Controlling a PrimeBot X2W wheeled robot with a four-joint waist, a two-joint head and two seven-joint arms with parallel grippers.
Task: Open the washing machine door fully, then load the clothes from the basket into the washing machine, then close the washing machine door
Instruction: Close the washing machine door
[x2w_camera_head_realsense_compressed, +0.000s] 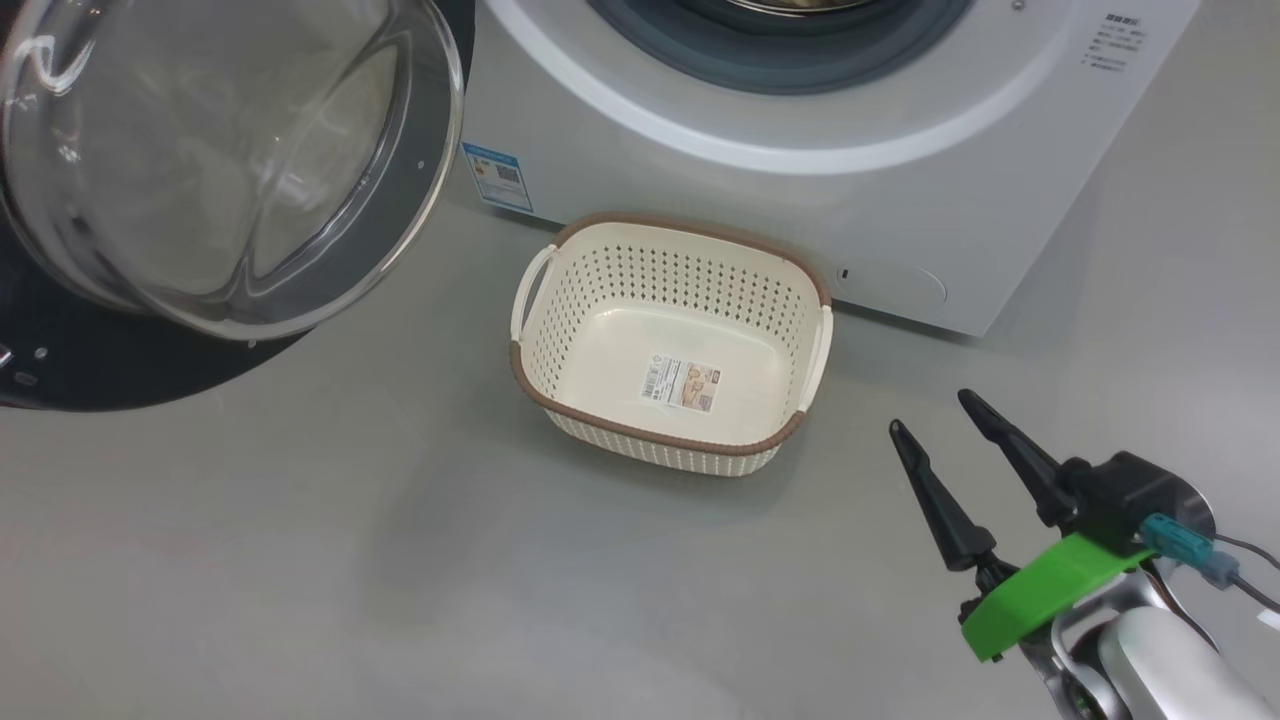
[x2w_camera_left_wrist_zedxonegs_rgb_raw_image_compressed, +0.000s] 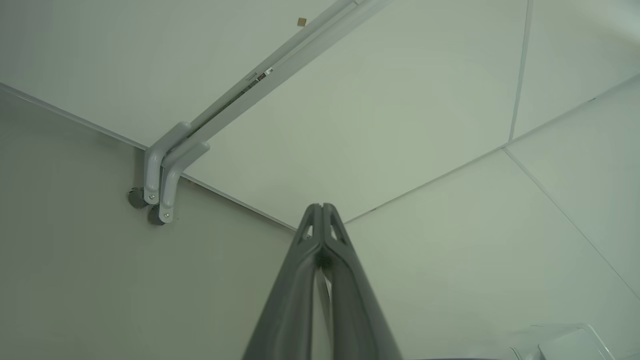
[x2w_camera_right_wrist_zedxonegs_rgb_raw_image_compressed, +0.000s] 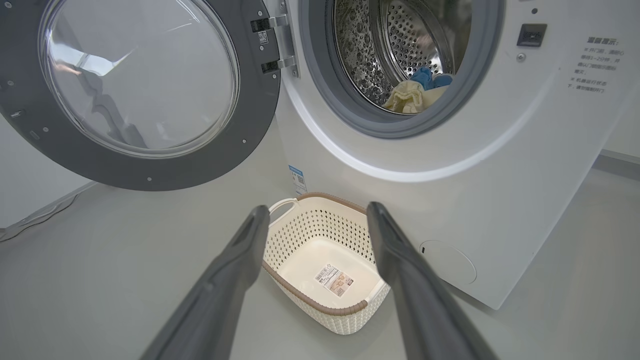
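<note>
One basket (x2w_camera_head_realsense_compressed: 600, 300) on grey floor (x2w_camera_head_realsense_compressed: 300, 560), just beside one washing machine (x2w_camera_head_realsense_compressed: 900, 180); one door (x2w_camera_right_wrist_zedxonegs_rgb_raw_image_compressed: 255, 100) open. Clothes (x2w_camera_right_wrist_zedxonegs_rgb_raw_image_compressed: 407, 97) in drum (x2w_camera_right_wrist_zedxonegs_rgb_raw_image_compressed: 400, 40): yellow bundle (x2w_camera_right_wrist_zedxonegs_rgb_raw_image_compressed: 400, 100), one blue piece (x2w_camera_right_wrist_zedxonegs_rgb_raw_image_compressed: 425, 77). Right claw (x2w_camera_head_realsense_compressed: 930, 411) released; left claw (x2w_camera_left_wrist_zedxonegs_rgb_raw_image_compressed: 322, 206) clenched, white panels (x2w_camera_left_wrist_zedxonegs_rgb_raw_image_compressed: 425, 100) behind.

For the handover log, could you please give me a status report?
Left gripper shut, right gripper open, both empty. Clothes in drum, basket empty. Door wide open, nothing in the way.

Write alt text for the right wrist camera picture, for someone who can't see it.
A white washing machine stands with its round door swung open to the left and pale yellow and blue clothes in the drum. On the floor below sits an empty cream basket, seen between the dark fingers of the open right hand.
</note>
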